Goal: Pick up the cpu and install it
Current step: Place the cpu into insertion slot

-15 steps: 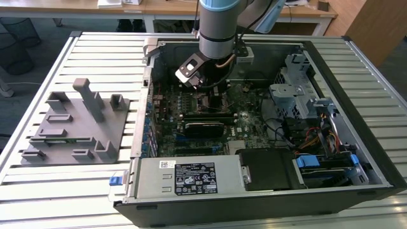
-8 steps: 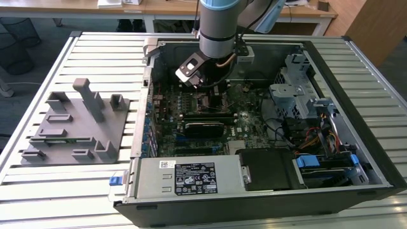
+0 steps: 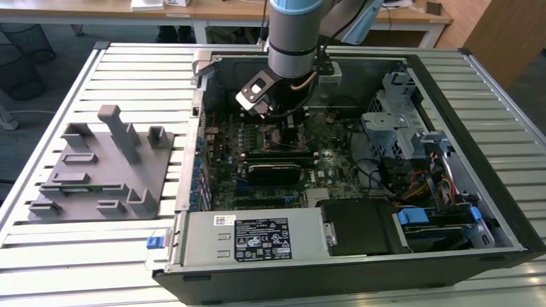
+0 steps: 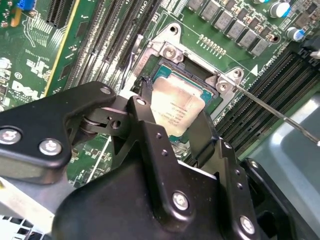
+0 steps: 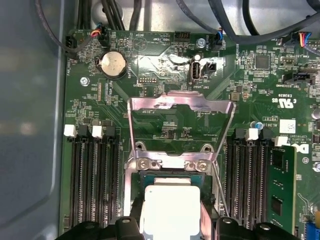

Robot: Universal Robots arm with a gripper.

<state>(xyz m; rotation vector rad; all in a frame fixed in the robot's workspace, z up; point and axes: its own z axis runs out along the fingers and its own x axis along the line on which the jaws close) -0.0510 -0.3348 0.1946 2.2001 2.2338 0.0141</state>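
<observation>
Black pincer (image 4: 172, 117) links are crowding the near foreground of the second wrist view. Its two fingers (image 4: 150, 125) are pressing against opposite edges of the cpu (image 4: 177, 102), so the pincer is looking clamped on the chip. The cpu is sitting low within the open socket (image 4: 167, 50) on the motherboard (image 5: 165, 65), silver top facing up. Whether it is fully seated or hanging just above the contacts I cannot tell.

In the first wrist view the load plate (image 5: 180, 101) is standing hinged up behind the socket, and the thin lever (image 4: 272, 113) is lying swung out beside it.

As I am judging the risks:
- If the chip is going down slightly turned or tilted, downward pressure could be bending the socket contacts.
- A finger could be catching on the metal frame.
- Letting go off-level could be leaving one corner riding high.
</observation>
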